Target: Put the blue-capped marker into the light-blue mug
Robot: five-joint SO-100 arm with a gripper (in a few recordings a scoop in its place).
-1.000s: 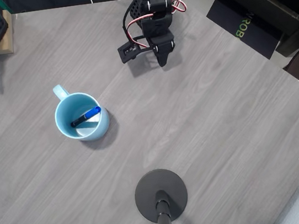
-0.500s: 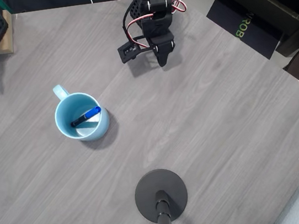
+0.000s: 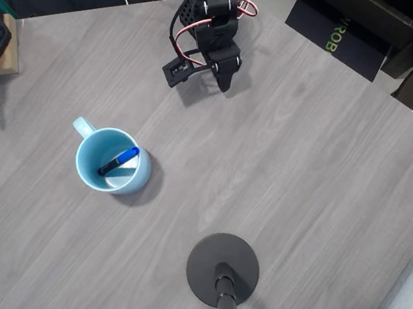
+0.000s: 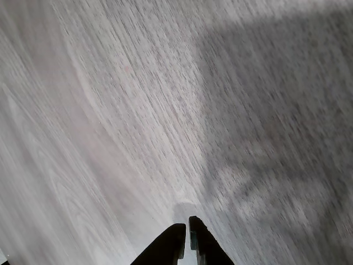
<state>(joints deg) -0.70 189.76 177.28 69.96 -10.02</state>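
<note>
The light-blue mug stands upright at the left middle of the grey wood table, its loop handle pointing up-left. Inside it lies the blue-capped marker, leaning across the pale interior with its blue cap toward the right rim. My gripper rests far from the mug, at the top centre of the table below the folded black arm. In the wrist view the gripper is shut, its dark fingertips pressed together just above bare table, with nothing between them.
A black round stand base with a pole sits at the bottom centre. A wooden block with black hardware lies at the top left corner. The table edge runs diagonally on the right, with dark objects beyond it.
</note>
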